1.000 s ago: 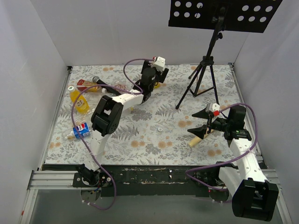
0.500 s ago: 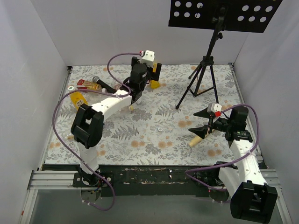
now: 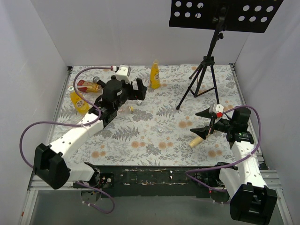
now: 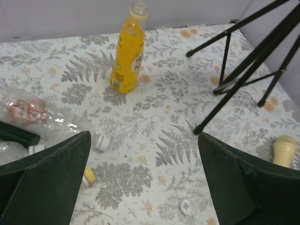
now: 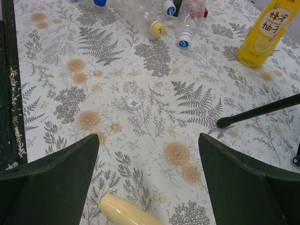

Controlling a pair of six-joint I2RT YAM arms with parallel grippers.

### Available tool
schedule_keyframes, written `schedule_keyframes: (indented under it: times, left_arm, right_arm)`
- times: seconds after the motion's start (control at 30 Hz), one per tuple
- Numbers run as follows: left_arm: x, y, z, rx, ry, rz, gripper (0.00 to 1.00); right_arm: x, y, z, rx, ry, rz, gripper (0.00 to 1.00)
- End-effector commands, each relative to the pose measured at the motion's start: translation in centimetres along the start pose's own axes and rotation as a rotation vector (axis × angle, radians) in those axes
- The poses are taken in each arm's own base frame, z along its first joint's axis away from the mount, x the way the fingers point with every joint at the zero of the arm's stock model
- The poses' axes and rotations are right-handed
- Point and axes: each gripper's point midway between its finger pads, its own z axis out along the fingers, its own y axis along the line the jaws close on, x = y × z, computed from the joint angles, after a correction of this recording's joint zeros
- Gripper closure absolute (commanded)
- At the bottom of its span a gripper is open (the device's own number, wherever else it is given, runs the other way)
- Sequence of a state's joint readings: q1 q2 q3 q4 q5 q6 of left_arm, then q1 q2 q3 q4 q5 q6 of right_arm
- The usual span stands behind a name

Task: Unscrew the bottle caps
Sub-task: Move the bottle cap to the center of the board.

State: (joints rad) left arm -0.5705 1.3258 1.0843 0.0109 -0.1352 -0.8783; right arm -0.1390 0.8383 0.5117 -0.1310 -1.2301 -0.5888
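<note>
An orange-yellow bottle stands upright at the back of the table; in the left wrist view its neck looks bare. My left gripper is open and empty, left of and nearer than that bottle. Clear bottles lie at its left, one with a white cap. A yellow cap lies by my left finger. A loose white cap lies mid-table. My right gripper is open and empty.
A tan cone-shaped stick lies under my right gripper. A black tripod with a music stand is at the back right. An orange bottle, a red-labelled bottle and a black microphone lie at the far left.
My left gripper has pulled back to the left and nearer, away from the upright orange bottle, which now stands alone. The right arm has hardly moved.
</note>
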Motion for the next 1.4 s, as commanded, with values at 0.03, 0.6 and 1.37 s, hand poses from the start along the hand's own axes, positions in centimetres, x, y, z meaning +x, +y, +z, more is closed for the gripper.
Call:
schedule_keyframes:
  times: [0.03, 0.6, 1.37]
  left_arm:
    - [2.3, -0.7, -4.1, 0.046, 0.068, -0.198, 0.02]
    - [11.0, -5.8, -12.2, 0.383, 0.348, -0.437, 0.02]
    - [18.9, -10.2, -13.2, 0.349, 0.612, -0.347, 0.03]
  right_arm:
    - [-0.1, -0.3, -0.2, 0.014, -0.004, -0.040, 0.06]
    - [0.4, -0.9, -0.4, 0.043, 0.011, -0.044, 0.06]
    - [0.7, -0.9, -0.4, 0.037, 0.017, -0.045, 0.06]
